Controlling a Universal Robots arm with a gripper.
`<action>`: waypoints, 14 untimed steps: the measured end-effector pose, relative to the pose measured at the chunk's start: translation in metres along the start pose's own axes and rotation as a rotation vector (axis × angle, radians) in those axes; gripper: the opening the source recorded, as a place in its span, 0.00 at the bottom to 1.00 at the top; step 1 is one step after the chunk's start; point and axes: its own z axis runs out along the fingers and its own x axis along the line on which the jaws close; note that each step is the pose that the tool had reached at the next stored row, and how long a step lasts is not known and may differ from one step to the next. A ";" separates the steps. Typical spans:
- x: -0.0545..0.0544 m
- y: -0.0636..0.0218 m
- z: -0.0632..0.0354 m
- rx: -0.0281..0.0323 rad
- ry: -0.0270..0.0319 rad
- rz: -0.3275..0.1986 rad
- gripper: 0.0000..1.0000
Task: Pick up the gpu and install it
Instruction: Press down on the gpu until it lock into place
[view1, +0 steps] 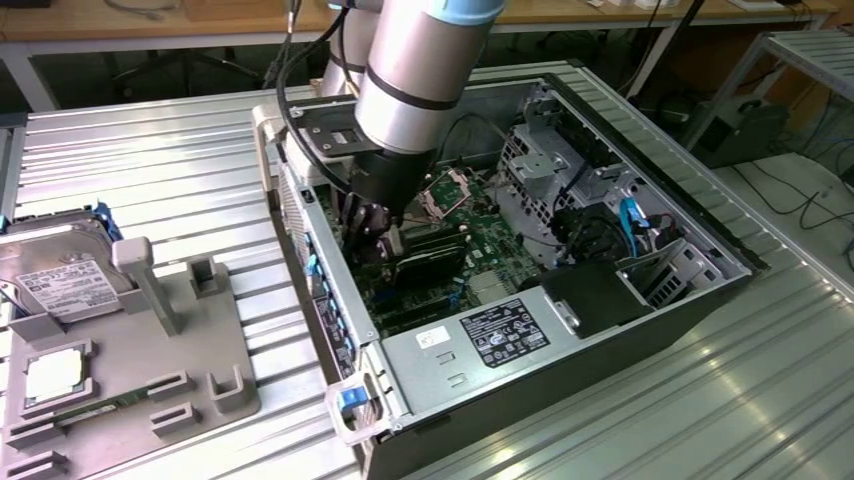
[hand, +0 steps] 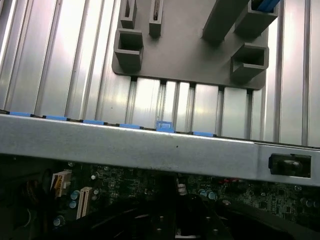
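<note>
Here the gpu (view1: 430, 262) sits low inside the open computer case (view1: 694, 225), lying over the green motherboard (view1: 494, 240) with its dark face showing. The gripper (view1: 378, 228) reaches down into the case just at the card's end toward the exterior view's left, fingers drawn fully together; whether they pinch the card's edge cannot be told. The arm (view1: 407, 75) descends over the case's far wall. Around the card stand a metal drive cage (view1: 541, 165), blue cables (view1: 630, 215) and the power supply (view1: 487, 340) with its label. Outside, on the ribbed metal table (view1: 160, 150), a grey fixture tray (view1: 147, 350) holds a hard drive (view1: 54, 270) and a processor (view1: 56, 375).
</note>
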 end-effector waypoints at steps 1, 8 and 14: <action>0.000 0.0004 -0.0021 0.0000 0.0000 0.000 0.11; 0.001 0.0022 -0.0130 -0.0001 0.0003 -0.001 0.11; 0.002 0.0020 -0.0110 -0.0003 0.0014 0.000 0.11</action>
